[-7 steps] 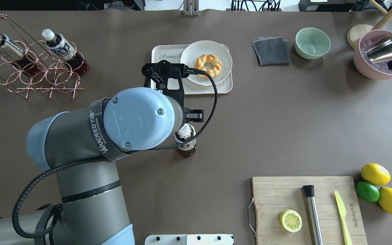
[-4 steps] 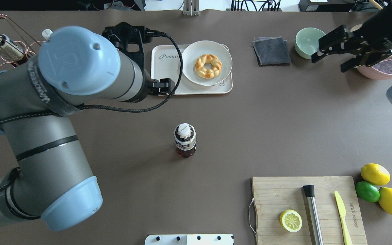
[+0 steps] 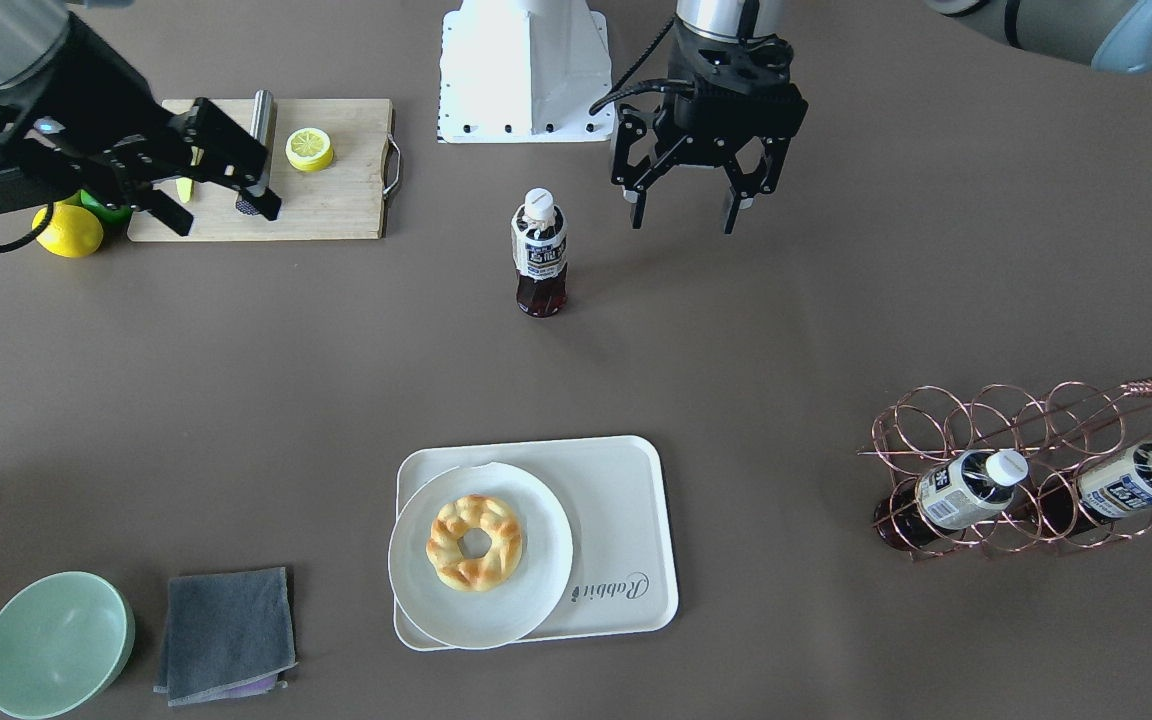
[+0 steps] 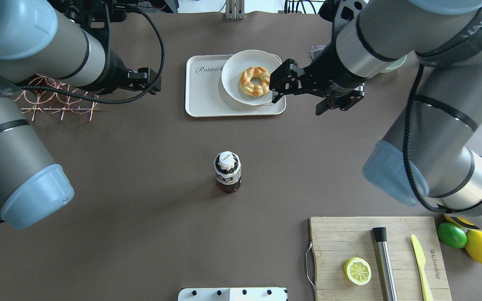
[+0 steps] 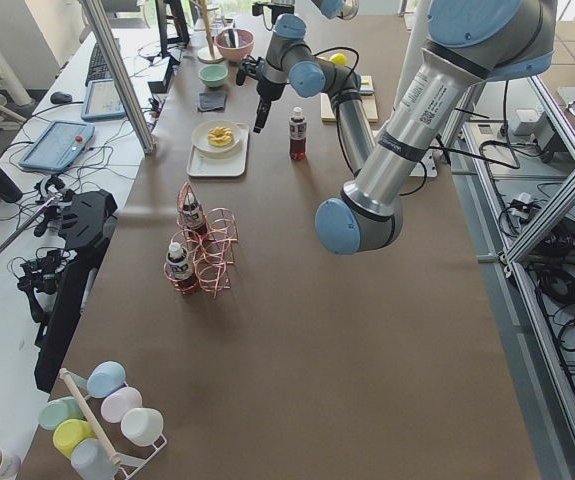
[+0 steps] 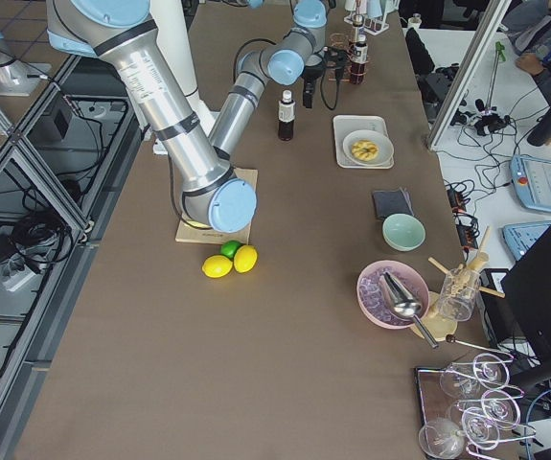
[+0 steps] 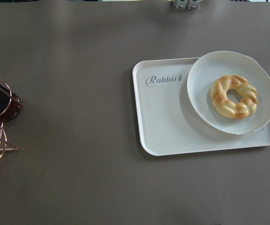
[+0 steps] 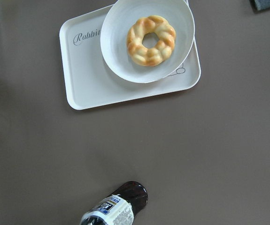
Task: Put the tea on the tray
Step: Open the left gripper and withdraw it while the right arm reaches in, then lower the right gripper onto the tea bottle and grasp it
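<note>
A tea bottle [image 4: 227,172] with a white cap stands upright on the brown table, alone at mid-table; it also shows in the front view [image 3: 539,255] and at the bottom edge of the right wrist view [image 8: 113,208]. The cream tray [image 4: 205,90] marked "Rabbit" lies beyond it, holding a white plate [image 4: 232,69] with a ring pastry [image 4: 256,81]. My left gripper [image 3: 681,215] is open and empty, raised to the bottle's robot-left. My right gripper [image 3: 221,212] is open and empty, raised high near the tray's right edge. Two more tea bottles [image 3: 966,490] lie in a copper rack [image 3: 1036,420].
A wooden cutting board [image 4: 349,238] with a lemon half, a steel tube and a yellow knife lies at the near right, with lemons and a lime [image 4: 452,235] beside it. A green bowl [image 3: 56,645] and a grey cloth [image 3: 226,635] lie to the tray's right.
My left gripper has left the bottle and swung up and away toward the rack. My right arm has swung in from the far right toward the middle. The bottle has not moved.
</note>
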Robot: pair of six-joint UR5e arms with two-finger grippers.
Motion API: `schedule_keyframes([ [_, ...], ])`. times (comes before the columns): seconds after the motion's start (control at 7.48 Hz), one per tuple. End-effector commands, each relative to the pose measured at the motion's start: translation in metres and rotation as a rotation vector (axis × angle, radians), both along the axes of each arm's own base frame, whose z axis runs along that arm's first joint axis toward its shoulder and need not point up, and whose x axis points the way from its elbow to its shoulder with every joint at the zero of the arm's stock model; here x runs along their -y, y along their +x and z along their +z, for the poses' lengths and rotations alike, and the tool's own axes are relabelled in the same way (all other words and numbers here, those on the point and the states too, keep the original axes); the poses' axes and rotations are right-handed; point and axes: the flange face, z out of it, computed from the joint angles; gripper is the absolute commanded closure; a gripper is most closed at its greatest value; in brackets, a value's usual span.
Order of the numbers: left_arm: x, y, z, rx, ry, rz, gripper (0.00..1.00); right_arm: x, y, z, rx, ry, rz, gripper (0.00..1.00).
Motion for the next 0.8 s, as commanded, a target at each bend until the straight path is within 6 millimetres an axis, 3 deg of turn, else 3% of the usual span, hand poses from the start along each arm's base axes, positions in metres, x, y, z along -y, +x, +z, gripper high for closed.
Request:
schedule_keyframes([
  [0.0, 0.025, -0.060, 0.045, 0.025, -0.025, 0.050, 0.04, -0.030, -0.091, -0.053, -0.089, 0.050, -0.016, 0.01],
  [0.13, 0.025, -0.078, 0.063, 0.037, -0.038, 0.053, 0.04, -0.039, -0.106, -0.053, -0.105, 0.063, -0.019, 0.01],
  [0.4, 0.033, -0.141, 0.093, 0.025, -0.056, 0.073, 0.04, -0.026, -0.148, -0.065, -0.150, 0.046, -0.031, 0.02],
  [0.53, 0.029, -0.163, 0.111, 0.051, -0.036, 0.094, 0.04, -0.030, -0.160, -0.057, -0.173, 0.049, -0.032, 0.02],
  [0.67, 0.030, -0.174, 0.122, 0.056, -0.047, 0.092, 0.03, -0.046, -0.189, -0.048, -0.218, 0.066, -0.044, 0.05],
])
